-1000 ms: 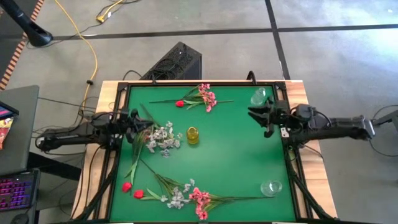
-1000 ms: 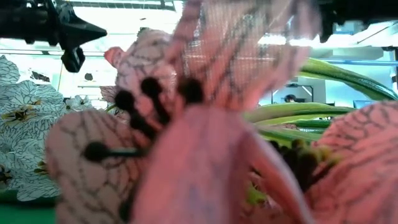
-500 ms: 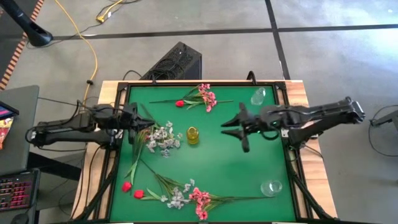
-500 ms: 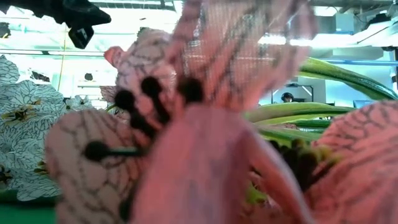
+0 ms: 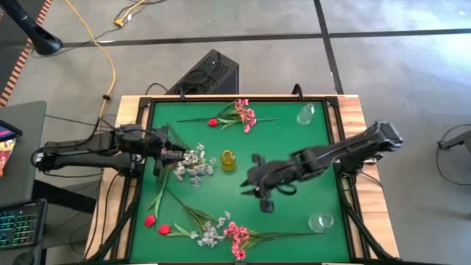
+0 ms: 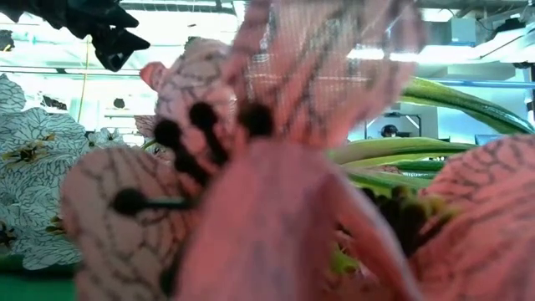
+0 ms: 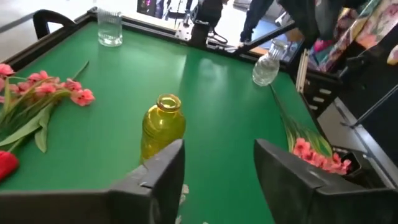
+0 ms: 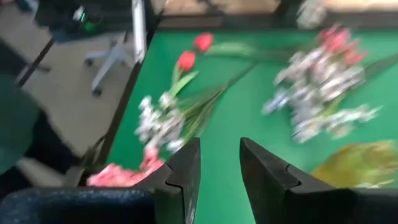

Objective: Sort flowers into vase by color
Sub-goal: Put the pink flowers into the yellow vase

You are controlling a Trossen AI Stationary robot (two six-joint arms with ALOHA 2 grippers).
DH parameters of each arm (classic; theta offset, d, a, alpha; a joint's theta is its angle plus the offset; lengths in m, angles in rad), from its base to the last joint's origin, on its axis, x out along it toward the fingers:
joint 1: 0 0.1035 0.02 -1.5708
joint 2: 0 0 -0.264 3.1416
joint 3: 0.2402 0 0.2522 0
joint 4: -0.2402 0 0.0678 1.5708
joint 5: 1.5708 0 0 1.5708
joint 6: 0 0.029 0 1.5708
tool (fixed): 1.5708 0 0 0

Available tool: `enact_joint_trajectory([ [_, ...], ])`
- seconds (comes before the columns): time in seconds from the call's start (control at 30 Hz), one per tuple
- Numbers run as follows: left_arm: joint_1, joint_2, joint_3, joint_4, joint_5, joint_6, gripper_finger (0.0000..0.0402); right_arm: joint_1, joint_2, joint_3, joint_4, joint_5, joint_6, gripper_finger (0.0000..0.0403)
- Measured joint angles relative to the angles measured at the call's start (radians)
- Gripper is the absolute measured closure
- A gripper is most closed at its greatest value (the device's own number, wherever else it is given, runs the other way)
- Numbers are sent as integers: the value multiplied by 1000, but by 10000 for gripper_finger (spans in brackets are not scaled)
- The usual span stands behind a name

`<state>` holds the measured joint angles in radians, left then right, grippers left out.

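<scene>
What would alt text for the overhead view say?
Two dark robot arms reach over a green table: the left gripper open beside white-grey flowers, the right gripper mid-table. A yellow vase stands between them.

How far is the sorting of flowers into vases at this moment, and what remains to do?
Nothing looks sorted yet: the yellow vase and both clear vases hold no flowers. The left gripper is open beside the white spray, holding nothing; the right gripper hangs open over mid-table. The pink sprays and red buds all lie on the mat.
</scene>
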<state>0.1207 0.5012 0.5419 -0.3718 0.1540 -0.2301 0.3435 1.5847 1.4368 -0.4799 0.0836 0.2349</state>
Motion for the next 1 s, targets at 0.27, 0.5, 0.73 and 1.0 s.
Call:
enact_joint_trajectory([
  [0.27, 0, 9, 0, 3, -1, 10, 194, 67, 219, 119, -173, -148, 97, 246],
  [0.5, 0, 9, 0, -15, 29, 10, 195, 153, 359, 176, -317, -226, 187, 186],
  [0.73, 0, 9, 0, -66, 36, 3, 195, 226, 384, 190, -456, -245, 304, 158],
  [1.0, 0, 9, 0, -67, 60, 1, 195, 316, 418, 149, -488, -238, 367, 158],
])
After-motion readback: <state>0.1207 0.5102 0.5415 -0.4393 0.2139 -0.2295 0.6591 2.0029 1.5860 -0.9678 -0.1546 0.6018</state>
